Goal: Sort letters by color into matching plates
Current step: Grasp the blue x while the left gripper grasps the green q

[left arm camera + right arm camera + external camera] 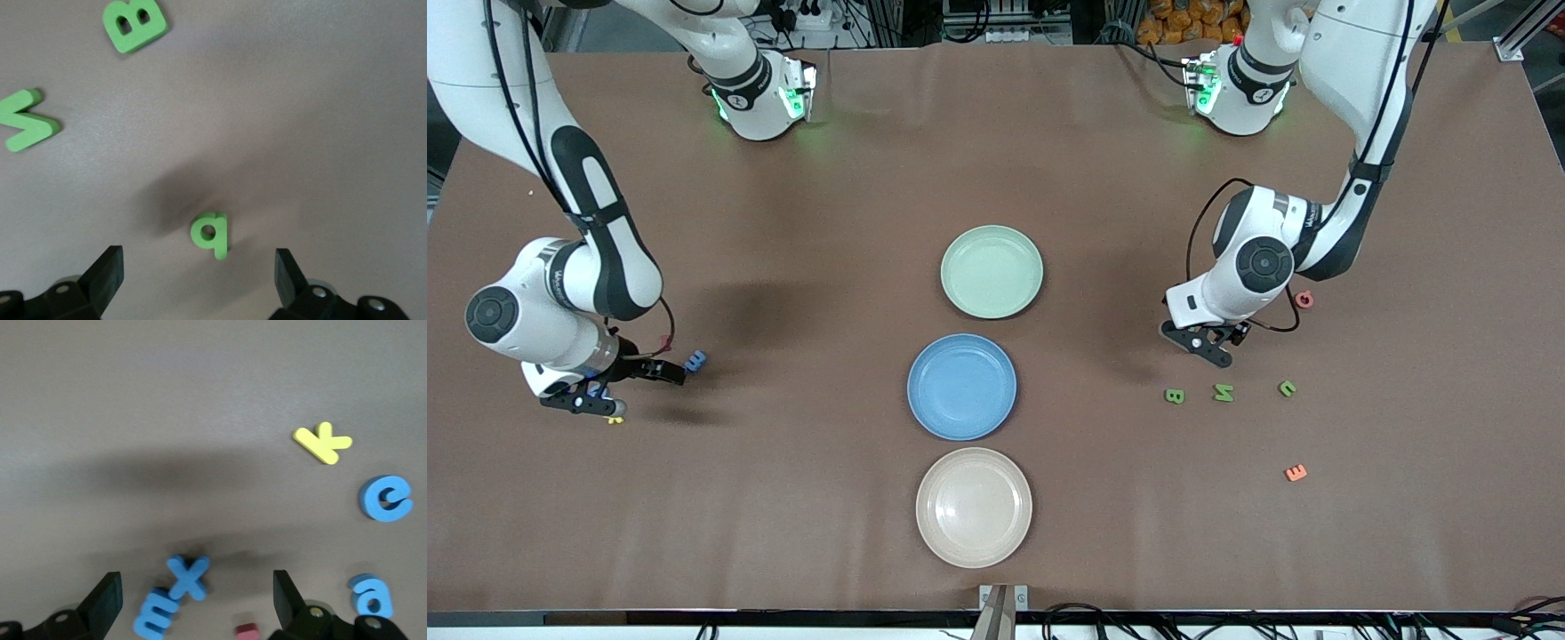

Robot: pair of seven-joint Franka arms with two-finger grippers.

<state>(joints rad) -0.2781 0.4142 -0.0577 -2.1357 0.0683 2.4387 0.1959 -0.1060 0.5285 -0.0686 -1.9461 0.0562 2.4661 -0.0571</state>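
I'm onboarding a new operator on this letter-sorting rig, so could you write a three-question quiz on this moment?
1. True or false: the round pale green plate already holds a letter.
2. Which lies nearest the front camera? A) the pale green plate B) the round mid blue plate C) the round cream-beige plate
3. Fill in: the left gripper hangs open over a small green foam letter shaped like a ___, while the right gripper is open above the blue foam x.

Key: 1 false; all three plates are empty. 2 C. 3 q.
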